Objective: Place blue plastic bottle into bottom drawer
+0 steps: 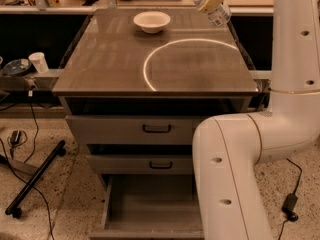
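Camera view: white arm (pixel 235 174) climbs from lower right, bends, and runs up the right edge. The gripper (pixel 212 1) sits over the cabinet top's (pixel 115 64) rear right corner, pinching the blue plastic bottle (pixel 219 15), which is tilted and off the surface. Bottom drawer (pixel 145 211) is pulled out with its interior open, the arm overlapping its right side; bowl (pixel 151 21) lies well left of the bottle.

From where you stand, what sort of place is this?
Probably a robotics lab: grey-brown three-drawer cabinet, loose black floor cables, and the gripper at top right holding a blue plastic bottle.
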Available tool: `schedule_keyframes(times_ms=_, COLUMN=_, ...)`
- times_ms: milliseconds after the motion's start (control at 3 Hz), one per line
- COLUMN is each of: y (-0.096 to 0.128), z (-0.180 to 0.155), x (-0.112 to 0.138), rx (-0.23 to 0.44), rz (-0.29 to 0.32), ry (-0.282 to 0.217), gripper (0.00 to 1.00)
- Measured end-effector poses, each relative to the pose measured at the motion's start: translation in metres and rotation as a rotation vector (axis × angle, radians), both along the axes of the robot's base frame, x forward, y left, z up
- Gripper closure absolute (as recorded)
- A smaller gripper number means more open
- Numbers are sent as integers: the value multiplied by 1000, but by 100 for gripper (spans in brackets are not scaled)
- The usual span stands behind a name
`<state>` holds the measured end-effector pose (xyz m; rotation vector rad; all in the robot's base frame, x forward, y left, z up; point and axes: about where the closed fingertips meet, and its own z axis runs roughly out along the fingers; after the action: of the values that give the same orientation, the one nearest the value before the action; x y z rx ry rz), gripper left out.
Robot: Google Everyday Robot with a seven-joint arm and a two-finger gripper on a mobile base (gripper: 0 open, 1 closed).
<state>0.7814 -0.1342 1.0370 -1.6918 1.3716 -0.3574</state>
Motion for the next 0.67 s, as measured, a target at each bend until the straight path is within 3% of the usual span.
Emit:
schedule_keyframes(times_ms=333, y=-8, z=7, x=-35, rx=58, rz=-14, ry=-20, gripper=100)
schedule_keyframes(times_ms=667, y=-7, z=6, x=-30, rx=64, rz=-14, ry=-26, gripper=100)
